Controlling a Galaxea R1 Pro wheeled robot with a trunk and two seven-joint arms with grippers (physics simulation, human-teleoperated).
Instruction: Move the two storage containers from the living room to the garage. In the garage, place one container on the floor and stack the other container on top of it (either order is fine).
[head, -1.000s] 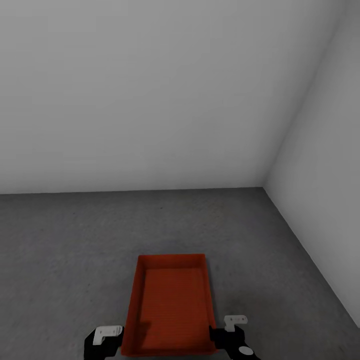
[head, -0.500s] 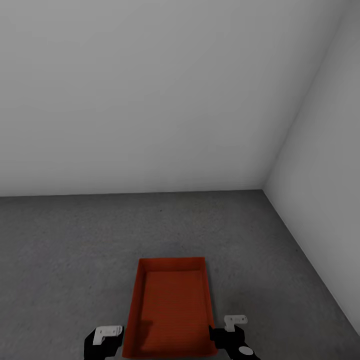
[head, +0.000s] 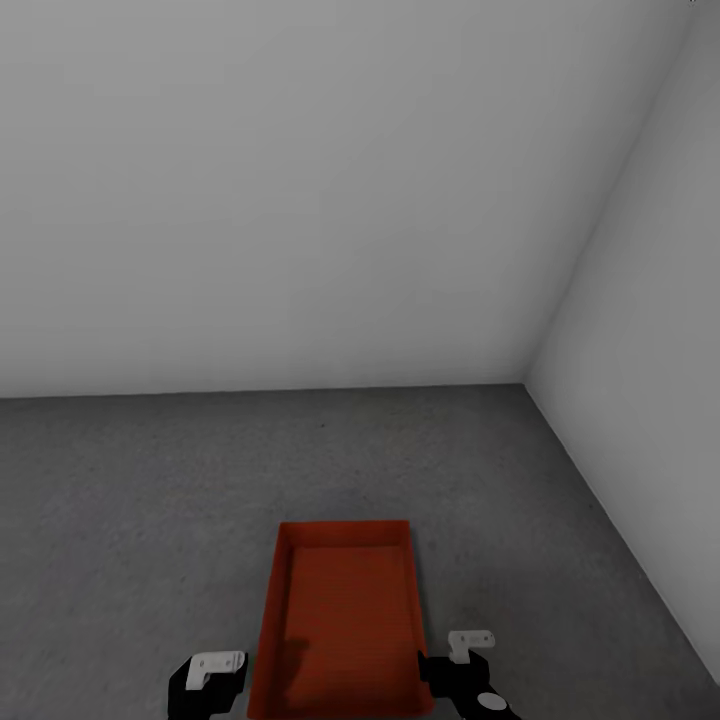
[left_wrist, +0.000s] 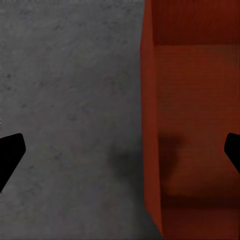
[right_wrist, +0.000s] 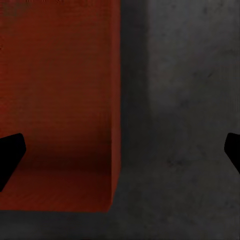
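One orange-red open-top storage container (head: 342, 620) lies on the dark grey concrete floor (head: 130, 520) of the garage, low in the head view, its ribbed bottom empty. My left gripper (head: 207, 678) hangs at its left long wall and my right gripper (head: 462, 672) at its right long wall. In the left wrist view the left gripper (left_wrist: 120, 150) is open, its dark fingertips (left_wrist: 10, 156) far apart, straddling the container's wall (left_wrist: 150, 130). The right gripper (right_wrist: 120, 150) is open too and straddles the other wall (right_wrist: 114, 100). Neither pair of fingers touches the container.
Plain pale grey walls (head: 300, 200) meet in a corner (head: 527, 380) ahead and to the right. Bare concrete floor stretches in front of the container and on both its sides.
The whole head picture has slid down slightly, so the camera moved. The container's far edge sits a little lower against the grippers than before. Both grippers hold their places in the picture.
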